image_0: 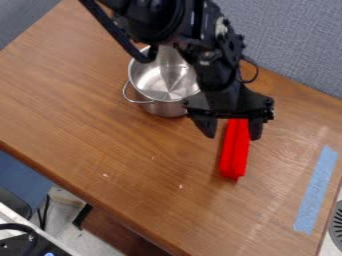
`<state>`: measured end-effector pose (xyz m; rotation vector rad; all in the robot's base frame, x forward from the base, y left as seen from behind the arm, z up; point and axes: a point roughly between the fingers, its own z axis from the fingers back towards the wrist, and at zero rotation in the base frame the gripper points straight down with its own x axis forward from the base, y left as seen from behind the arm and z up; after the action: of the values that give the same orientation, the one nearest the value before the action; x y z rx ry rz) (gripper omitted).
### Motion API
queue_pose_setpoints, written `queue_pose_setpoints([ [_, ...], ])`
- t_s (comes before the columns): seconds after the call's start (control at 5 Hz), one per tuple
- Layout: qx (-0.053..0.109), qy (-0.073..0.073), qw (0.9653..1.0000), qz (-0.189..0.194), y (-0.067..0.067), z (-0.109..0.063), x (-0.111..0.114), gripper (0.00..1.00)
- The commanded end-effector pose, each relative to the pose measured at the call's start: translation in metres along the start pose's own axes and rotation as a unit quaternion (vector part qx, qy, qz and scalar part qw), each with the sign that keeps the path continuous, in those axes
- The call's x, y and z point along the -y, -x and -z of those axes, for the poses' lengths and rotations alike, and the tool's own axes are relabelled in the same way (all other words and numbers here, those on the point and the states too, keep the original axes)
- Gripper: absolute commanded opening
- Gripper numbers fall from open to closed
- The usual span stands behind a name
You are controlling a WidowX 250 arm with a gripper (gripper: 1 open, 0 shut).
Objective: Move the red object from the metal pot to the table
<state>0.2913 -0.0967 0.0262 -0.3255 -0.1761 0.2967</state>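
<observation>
The red object lies flat on the brown table, a long bar just right of the metal pot. The shiny pot stands upright with a loop handle at its near left, and the black arm hides part of it; no red shows inside. My gripper hangs directly over the far end of the red bar, open, with its dark fingers spread to either side of the bar's tip. Nothing is held between them.
A strip of blue tape runs along the table's right side. The table's front edge drops off at the lower left, with cables and equipment below. A grey-blue wall stands behind the table.
</observation>
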Motion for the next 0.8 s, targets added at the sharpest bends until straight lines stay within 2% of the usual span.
queue_pose_setpoints([
  [0.0, 0.017, 0.007, 0.999, -0.04, -0.015, 0.011, -0.005, 1.0],
  [0.2, 0.021, 0.002, 0.9973, -0.071, -0.017, 0.029, -0.012, 1.0],
  [0.4, 0.02, -0.008, 0.9921, -0.123, -0.024, 0.047, -0.01, 1.0],
  [0.6, 0.029, -0.022, 0.9851, -0.168, -0.034, 0.069, -0.009, 1.0],
])
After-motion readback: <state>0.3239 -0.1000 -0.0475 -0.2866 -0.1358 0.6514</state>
